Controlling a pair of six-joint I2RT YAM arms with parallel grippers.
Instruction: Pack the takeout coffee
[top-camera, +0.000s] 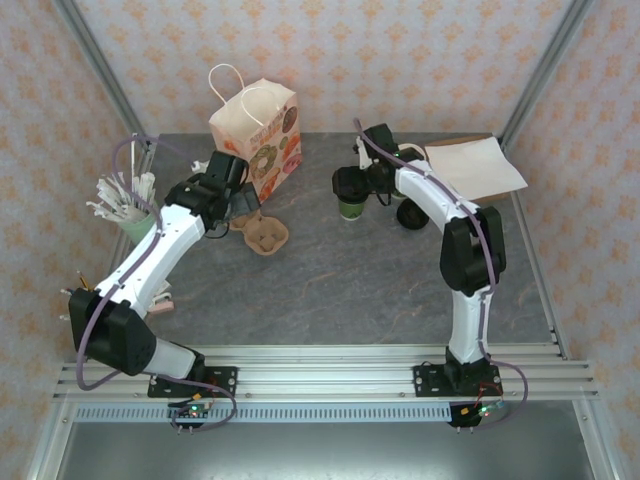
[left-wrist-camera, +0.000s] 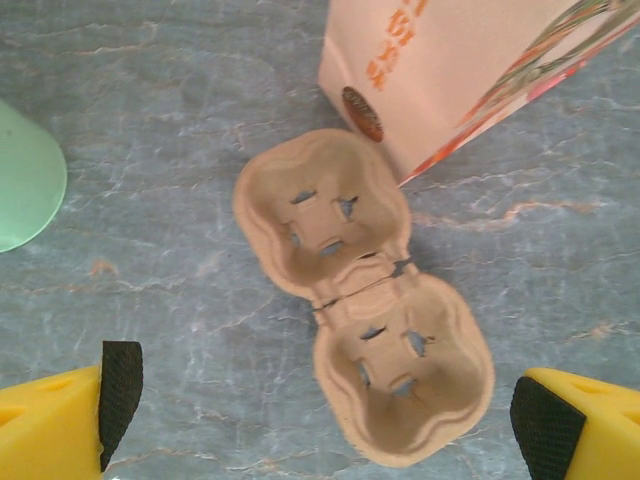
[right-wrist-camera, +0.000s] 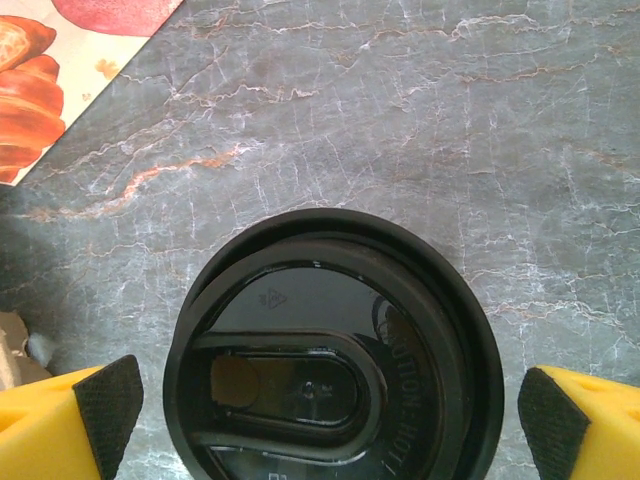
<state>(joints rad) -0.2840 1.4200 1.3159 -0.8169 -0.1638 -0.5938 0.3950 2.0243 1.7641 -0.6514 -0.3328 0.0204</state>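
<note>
Your right gripper (right-wrist-camera: 330, 405) straddles the lid (right-wrist-camera: 330, 340), jaws wide, holding nothing. That paper cup (top-camera: 350, 209) looks light and crushable; pinch gently under the rim.

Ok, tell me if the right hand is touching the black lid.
Apart. Right wrist view: bare table shows between the lid and both fingers.

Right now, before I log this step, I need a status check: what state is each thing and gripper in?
Takeout coffee: upright, black lid on top.
Cup carrier: lying flat, both wells empty.
Paper bag: upright, handles up.
Mint cup: upright, holding sticks.
Left gripper: open, above carrier.
Right gripper: open, straddling lid.
</note>
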